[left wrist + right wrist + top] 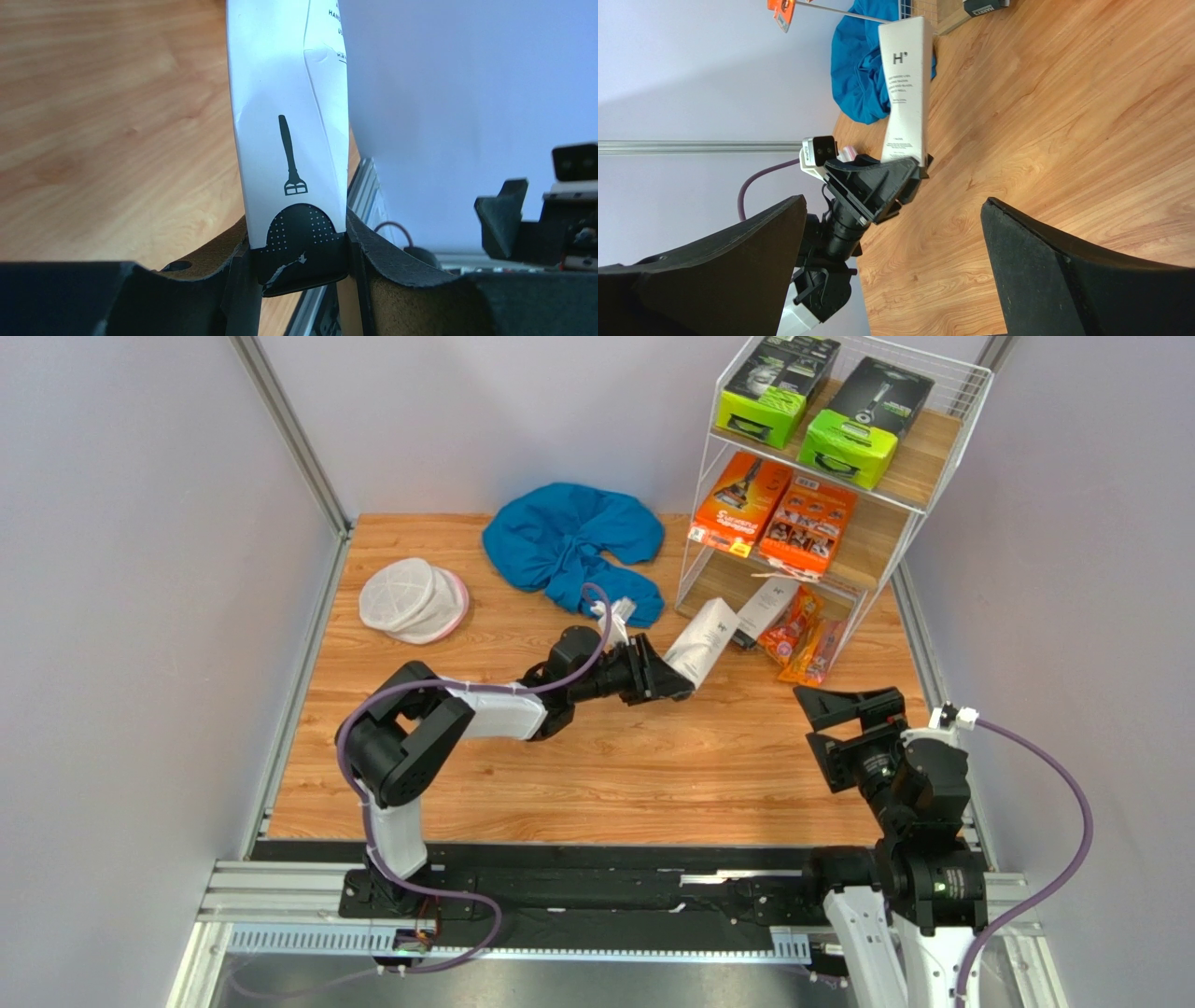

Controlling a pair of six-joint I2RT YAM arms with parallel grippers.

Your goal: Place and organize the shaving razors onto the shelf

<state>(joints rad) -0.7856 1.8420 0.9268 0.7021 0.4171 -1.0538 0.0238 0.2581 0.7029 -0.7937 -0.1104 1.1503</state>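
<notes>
My left gripper (671, 679) is shut on the lower end of a slim white razor box (701, 641), which tilts up toward the shelf (926, 465). In the left wrist view the box (291, 126) stands pinched at its black end between the fingers (393, 269). The right wrist view shows that box (905, 84) from the side. My right gripper (842, 711) hangs open and empty in front of the shelf, over bare wood. The shelf holds lime-green boxes (776, 389) on top, orange cartons (809, 525) in the middle, and another white box (765, 609) and two orange bags (811, 633) at the bottom.
A blue cloth (568, 543) lies at the back centre, just left of the shelf. A round white mesh pouch (411, 599) sits at the back left. Grey walls enclose the table on three sides.
</notes>
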